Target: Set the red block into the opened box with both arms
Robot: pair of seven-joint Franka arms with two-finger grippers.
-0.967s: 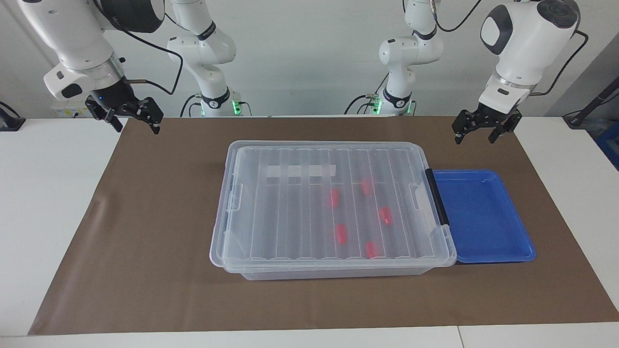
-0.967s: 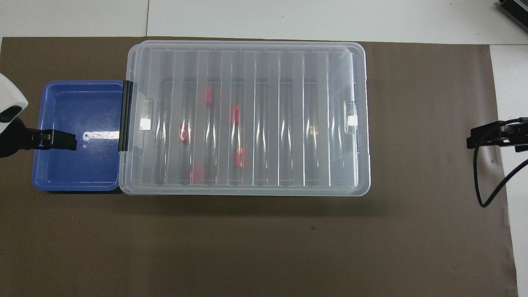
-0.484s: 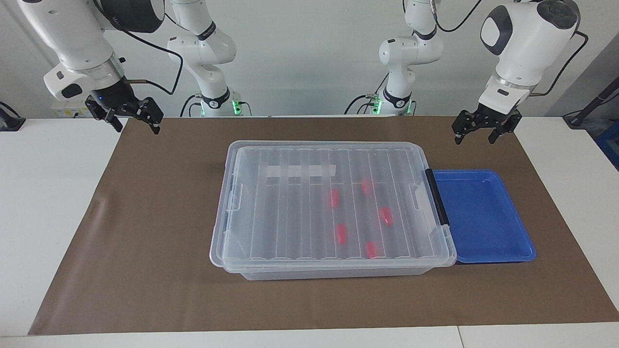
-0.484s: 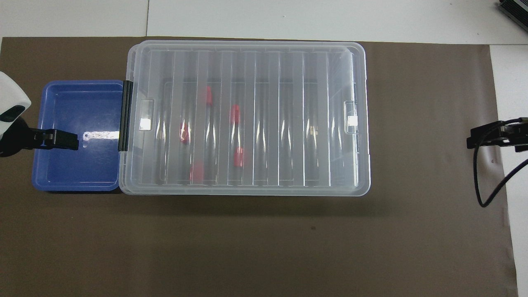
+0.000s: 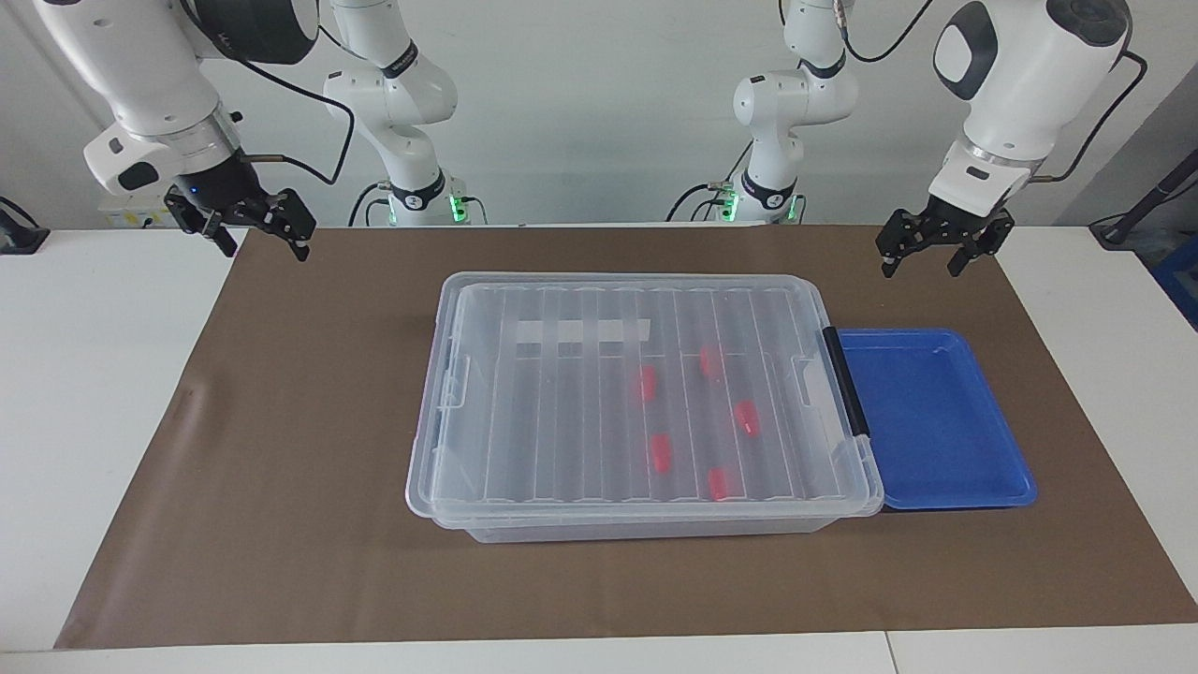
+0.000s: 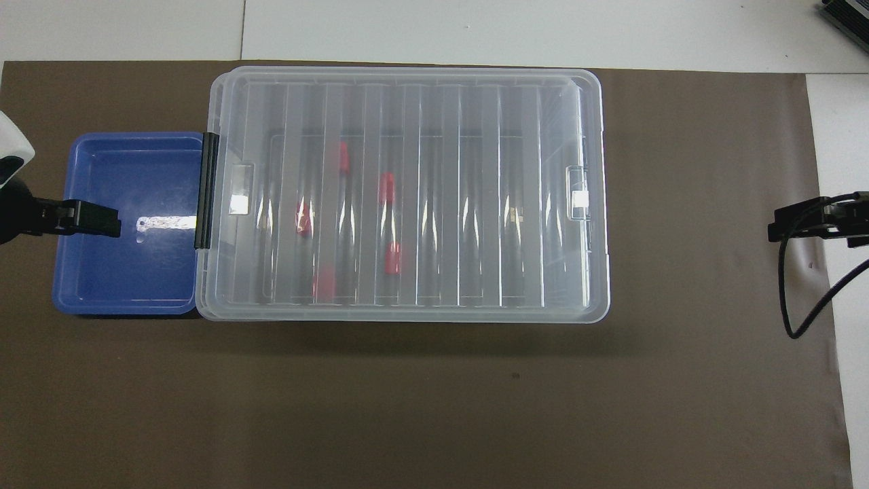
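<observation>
The box (image 5: 543,421) (image 6: 475,204) stands in the middle of the brown mat with its ribbed clear lid lying on it. Several red blocks (image 5: 647,383) (image 6: 386,187) show through the lid, inside the box toward the left arm's end. My left gripper (image 5: 920,270) (image 6: 95,221) hangs open in the air over the outer end of the blue tray, holding nothing. My right gripper (image 5: 267,251) (image 6: 791,227) hangs open and empty over the mat's edge at the right arm's end.
A shallow blue tray (image 5: 936,421) (image 6: 129,272) lies empty against the box's black handle (image 5: 845,379) at the left arm's end. The brown mat (image 5: 309,421) covers most of the white table.
The left gripper has shifted slightly over the tray's outer end. The right arm, the box and the blocks have not moved.
</observation>
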